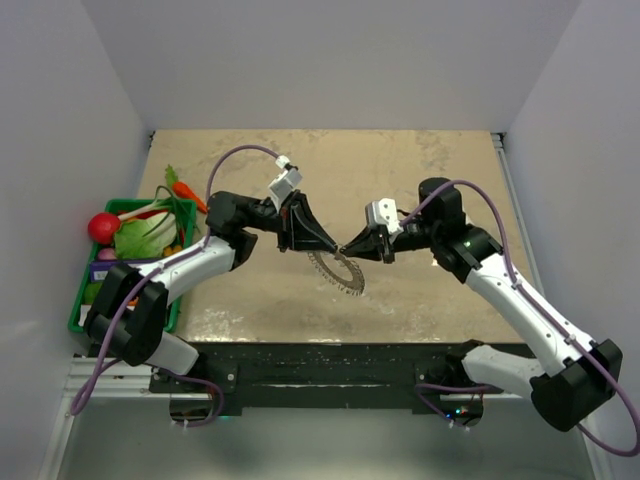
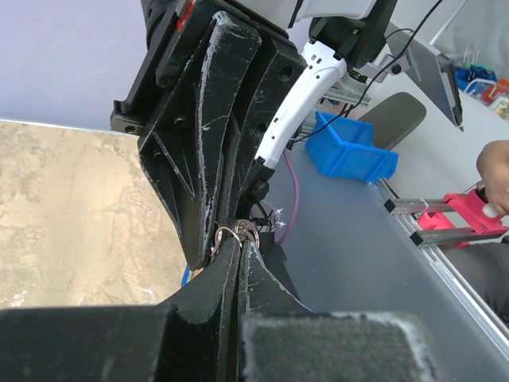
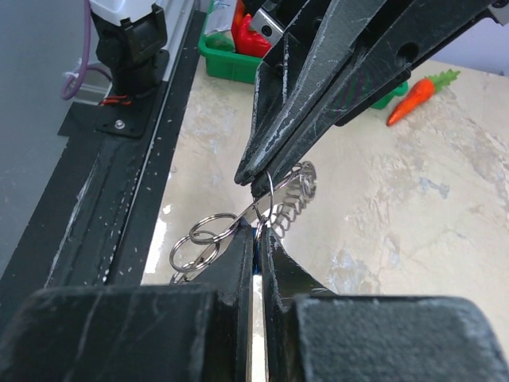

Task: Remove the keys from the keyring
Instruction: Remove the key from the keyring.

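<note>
2 arms meet at the centre of the top view, tip to tip. The left gripper (image 1: 333, 246) is pressed together, and in the right wrist view its tip pinches the top of 1 wire ring (image 3: 269, 195). The right gripper (image 1: 352, 247) is also pressed together and nips the lower end of that same ring between its 2 fingers (image 3: 238, 263).

1 keyring (image 1: 340, 272), a grey coiled loop, hangs just below the 2 tips in the centre of the top view, clear of the table (image 1: 420, 160). In the right wrist view its coil runs close behind the wire ring. 2 small rings (image 3: 199, 239), overlapping, trail to the lower left of the right fingers. The key cannot be picked out in any view.

At the left edge of the top view stands 1 green bin (image 1: 78, 310) of toy vegetables, with 1 carrot (image 1: 186, 192) on the table just beyond it. The left wrist view shows 1 blue bin (image 2: 350, 147) at upper right and 1 hand (image 2: 497, 171) at the right edge.
</note>
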You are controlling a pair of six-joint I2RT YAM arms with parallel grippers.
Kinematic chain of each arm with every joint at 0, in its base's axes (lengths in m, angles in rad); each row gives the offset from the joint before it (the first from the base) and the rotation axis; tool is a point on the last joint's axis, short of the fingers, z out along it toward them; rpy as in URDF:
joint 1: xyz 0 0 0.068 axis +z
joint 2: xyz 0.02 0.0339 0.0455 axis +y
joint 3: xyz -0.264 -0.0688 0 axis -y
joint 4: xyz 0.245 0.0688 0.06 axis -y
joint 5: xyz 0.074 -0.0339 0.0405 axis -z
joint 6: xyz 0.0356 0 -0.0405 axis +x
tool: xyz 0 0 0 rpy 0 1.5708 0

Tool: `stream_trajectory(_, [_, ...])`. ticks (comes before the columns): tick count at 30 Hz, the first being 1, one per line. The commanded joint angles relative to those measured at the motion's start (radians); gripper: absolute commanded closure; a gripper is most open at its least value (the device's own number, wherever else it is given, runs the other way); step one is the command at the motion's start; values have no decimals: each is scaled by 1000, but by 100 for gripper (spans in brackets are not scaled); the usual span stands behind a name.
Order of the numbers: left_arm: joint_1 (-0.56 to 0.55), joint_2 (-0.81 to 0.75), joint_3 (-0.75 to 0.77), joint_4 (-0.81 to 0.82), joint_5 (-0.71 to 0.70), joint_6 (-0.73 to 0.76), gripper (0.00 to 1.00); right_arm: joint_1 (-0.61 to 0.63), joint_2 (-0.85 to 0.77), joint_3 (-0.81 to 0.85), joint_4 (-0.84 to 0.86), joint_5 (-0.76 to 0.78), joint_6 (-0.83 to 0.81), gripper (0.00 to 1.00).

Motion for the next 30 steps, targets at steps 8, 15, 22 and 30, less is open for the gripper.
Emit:
stream_trajectory(8, [-6, -41, 14, 375, 37, -91, 100, -43, 59, 17, -140, 117, -75, 100])
stream_trajectory(15, [-7, -39, 14, 361, 45, -81, 100, -43, 31, 73, -170, 95, -95, 100])
stream_trajectory(22, [-29, -32, 14, 291, 63, -31, 100, -41, 65, 174, -267, 35, -179, 100])
stream_trajectory(30, [-59, -2, 30, 154, 95, 63, 100, -43, 128, 286, -441, 27, -334, 100])
